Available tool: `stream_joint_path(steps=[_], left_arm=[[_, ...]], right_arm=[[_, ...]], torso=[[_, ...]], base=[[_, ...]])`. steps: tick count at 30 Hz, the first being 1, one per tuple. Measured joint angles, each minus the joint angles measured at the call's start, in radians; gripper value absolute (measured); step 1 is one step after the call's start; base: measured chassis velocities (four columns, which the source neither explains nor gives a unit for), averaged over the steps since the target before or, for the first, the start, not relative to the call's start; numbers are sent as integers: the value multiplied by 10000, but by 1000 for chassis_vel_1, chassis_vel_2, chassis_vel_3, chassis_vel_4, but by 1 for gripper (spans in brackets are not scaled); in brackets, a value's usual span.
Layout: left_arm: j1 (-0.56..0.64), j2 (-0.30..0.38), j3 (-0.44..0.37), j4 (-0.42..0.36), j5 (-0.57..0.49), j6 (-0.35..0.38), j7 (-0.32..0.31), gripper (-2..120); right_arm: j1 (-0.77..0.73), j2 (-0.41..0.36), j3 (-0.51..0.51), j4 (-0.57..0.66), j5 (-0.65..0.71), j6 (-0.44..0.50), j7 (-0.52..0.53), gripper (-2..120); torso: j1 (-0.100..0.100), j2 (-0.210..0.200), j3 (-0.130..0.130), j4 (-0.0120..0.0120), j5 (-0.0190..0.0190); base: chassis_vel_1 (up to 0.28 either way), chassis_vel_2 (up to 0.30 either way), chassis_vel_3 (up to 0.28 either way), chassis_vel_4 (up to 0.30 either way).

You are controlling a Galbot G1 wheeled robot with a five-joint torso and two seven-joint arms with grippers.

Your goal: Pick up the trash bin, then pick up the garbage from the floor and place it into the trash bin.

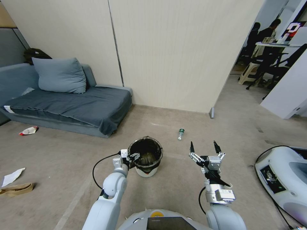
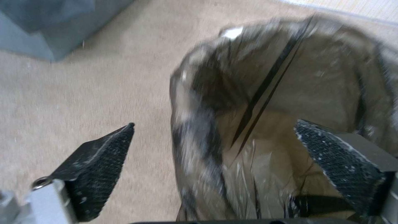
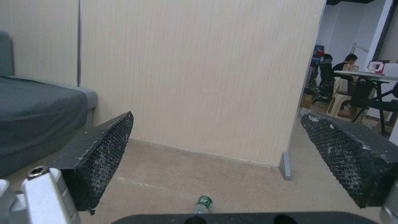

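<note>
The trash bin (image 1: 146, 157) stood on the floor (image 1: 80, 150) just ahead of the robot, a small round white bucket with a black bag liner (image 2: 265, 93) folded over its rim. Its inside looked dark and glossy; whether anything lay at the bottom could not be told. The left tool (image 1: 134, 157) was at the bin's near-left rim, its fingers spread — in the left wrist view one pad (image 2: 97, 168) sat outside the wall and the other (image 2: 335, 161) inside, over the liner, with the rim between them and not yet pinched.

The right tool (image 1: 205, 148) hovered to the right of the bin, well apart from it, fingers spread wide and holding nothing.

A small bottle with a green label (image 1: 181, 134) lay on the floor beyond the bin, between it and the wall (image 1: 172, 54). Far to the left lay the garbage: a red-and-white wrapper (image 1: 28, 130) beside the sofa's base, a white paper scrap (image 1: 12, 176) and a brown paper bag (image 1: 17, 189) near each other.

The floor was beige and short-piled. A grey sofa (image 1: 70, 107) with a blue-grey cushion (image 1: 59, 75) stood against the pale panelled wall — to the right the wall ended at an opening onto an office area.
</note>
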Motion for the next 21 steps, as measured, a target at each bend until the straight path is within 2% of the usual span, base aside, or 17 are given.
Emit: stream_joint_path(steps=[2,4,6,9,10,13,14,16,18,20,21], left_arm=[[0,-6,0,56,-45,36,-22,95],[6,-29,0,181,-169,129,-58,85],[15,-43,4,232,-257,192,-105,82],[67,-116,9,376,-442,306,-270,67],[67,-116,9,376,-442,306,-270,67],[216,-187,41,370,-463,330,-346,54],[216,-187,41,370,-463,330,-346,54],[258,-220,75,366,-461,349,-406,42],[274,-226,79,366,-455,361,-433,38],[332,-249,89,358,-448,385,-457,27],[332,-249,89,358,-448,385,-457,27]], right_arm=[[0,0,0,0,0,0,0,100],[0,0,0,0,0,0,0,100],[0,0,0,0,0,0,0,100],[0,0,0,0,0,0,0,100],[0,0,0,0,0,0,0,100],[0,0,0,0,0,0,0,100],[0,0,0,0,0,0,0,100],[0,0,0,0,0,0,0,100],[0,0,0,0,0,0,0,100],[0,0,0,0,0,0,0,100],[0,0,0,0,0,0,0,100]], torso=[[0,0,0,0,0],[0,0,0,0,0],[0,0,0,0,0],[0,0,-1,0,6],[0,0,-1,0,6],[0,2,-3,4,8],[0,2,-3,4,8],[-1,2,-4,4,6],[-1,2,-4,4,7],[-1,3,-3,4,5],[-1,3,-3,4,5]], base=[[0,0,0,0],[0,0,0,0],[0,0,0,0],[0,0,0,0],[0,0,0,0],[0,0,0,0],[0,0,0,0],[0,0,0,0],[0,0,0,0],[0,0,0,0],[0,0,0,0]])
